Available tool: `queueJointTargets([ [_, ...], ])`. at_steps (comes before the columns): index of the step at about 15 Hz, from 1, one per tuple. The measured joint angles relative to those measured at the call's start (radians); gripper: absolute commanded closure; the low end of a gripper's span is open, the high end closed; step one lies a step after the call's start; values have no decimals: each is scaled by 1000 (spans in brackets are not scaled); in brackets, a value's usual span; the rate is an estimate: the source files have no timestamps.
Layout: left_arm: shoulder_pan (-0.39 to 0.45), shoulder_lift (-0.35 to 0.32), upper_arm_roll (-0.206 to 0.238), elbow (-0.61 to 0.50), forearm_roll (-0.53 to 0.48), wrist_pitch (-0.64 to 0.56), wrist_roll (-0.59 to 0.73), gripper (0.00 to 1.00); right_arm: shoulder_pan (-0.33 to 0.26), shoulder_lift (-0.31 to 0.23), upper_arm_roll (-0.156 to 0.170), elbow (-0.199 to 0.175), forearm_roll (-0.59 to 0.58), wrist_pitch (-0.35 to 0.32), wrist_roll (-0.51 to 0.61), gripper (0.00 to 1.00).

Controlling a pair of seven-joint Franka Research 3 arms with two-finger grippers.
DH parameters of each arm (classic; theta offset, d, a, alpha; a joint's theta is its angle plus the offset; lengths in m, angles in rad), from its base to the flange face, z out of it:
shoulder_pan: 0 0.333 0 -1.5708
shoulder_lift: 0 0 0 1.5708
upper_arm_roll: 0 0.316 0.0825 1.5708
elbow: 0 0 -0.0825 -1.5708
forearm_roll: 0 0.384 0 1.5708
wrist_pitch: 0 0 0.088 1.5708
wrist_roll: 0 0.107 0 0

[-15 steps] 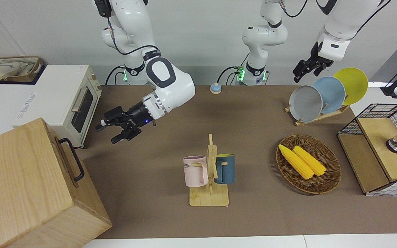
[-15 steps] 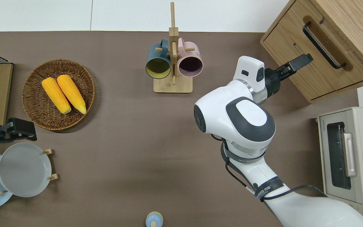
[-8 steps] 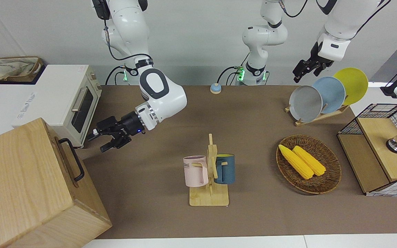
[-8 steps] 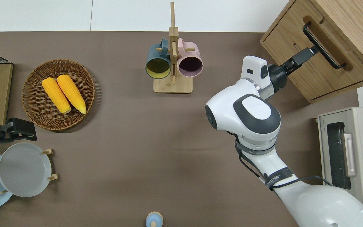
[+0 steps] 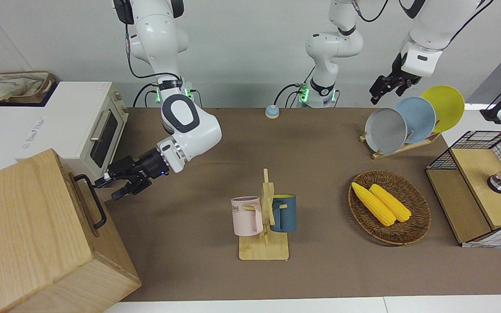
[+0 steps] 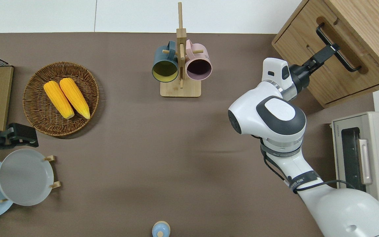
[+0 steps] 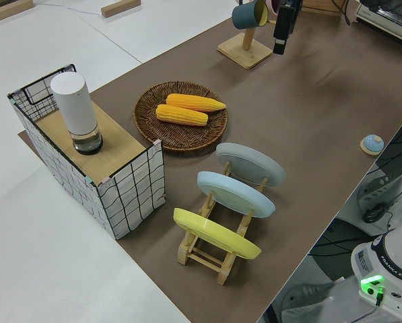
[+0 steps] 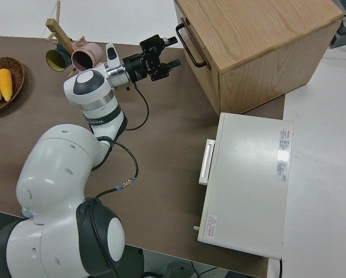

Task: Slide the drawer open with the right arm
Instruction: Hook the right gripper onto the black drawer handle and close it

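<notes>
— Pale-wood drawer (image 6: pixel 331 62) sits shut in its cabinet (image 5: pixel 28 234) at the right arm's table end; which step?
— Reaching; right gripper (image 5: pixel 108 188), fingers spread, nears the bar handle (image 6: pixel 337 47); next, straddle, clamp, pull.

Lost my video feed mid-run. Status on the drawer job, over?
Right gripper open, fingers at the drawer handle, not yet closed on it. Drawer shut. Left arm parked. Nothing in the way.
</notes>
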Motion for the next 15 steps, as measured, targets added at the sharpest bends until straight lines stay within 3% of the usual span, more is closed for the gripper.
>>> queueJointTargets([
  [5,0,0,0,0,0,0,0,7,-1,1,-39,-5,-42,49,-3,96],
  [7,0,0,0,0,0,0,0,7,-1,1,-48,-6,-56,60,-3,188],
  [9,0,0,0,0,0,0,0,7,-1,3,-57,-7,-59,75,-4,424],
  [13,0,0,0,0,0,0,0,7,-1,4,-68,-8,-74,83,-4,772],
  [15,0,0,0,0,0,0,0,7,-1,4,-70,-8,-75,83,-4,841],
])
